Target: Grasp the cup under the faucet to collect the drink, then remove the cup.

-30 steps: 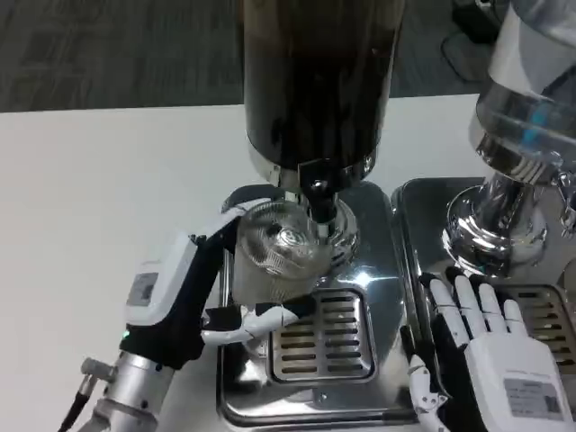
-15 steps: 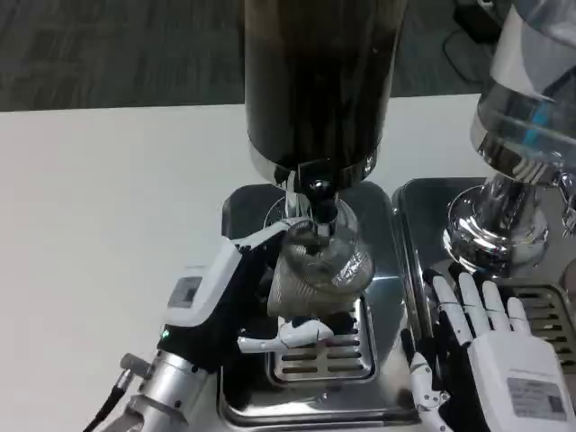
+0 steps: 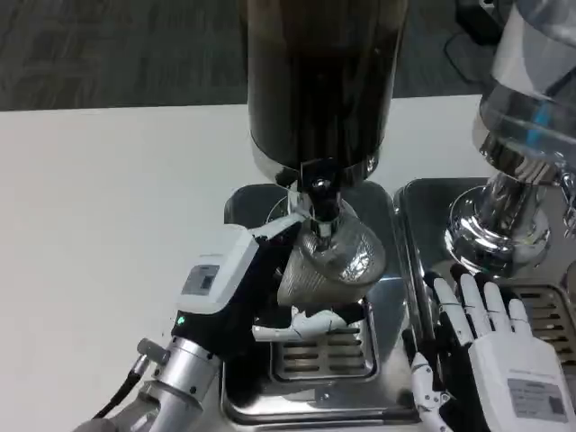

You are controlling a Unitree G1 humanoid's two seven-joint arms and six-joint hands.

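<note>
Gripping the clear ribbed plastic cup (image 3: 331, 261) tilted under the dark dispenser's chrome faucet (image 3: 320, 200), the left hand (image 3: 236, 286) should probably level it first, while the right hand (image 3: 490, 346) stays spread open near the desk's front edge.

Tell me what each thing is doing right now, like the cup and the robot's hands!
cup: clear, tilted, held under the faucet.
left hand: grips the cup.
right hand: fingers spread, held above the metal tray, holding nothing.
faucet: right above the cup; flow cannot be told.
dark dispenser: upright, filled with dark drink.
drip tray: under the cup, grate showing.
second dispenser: upright, at the right.
</note>
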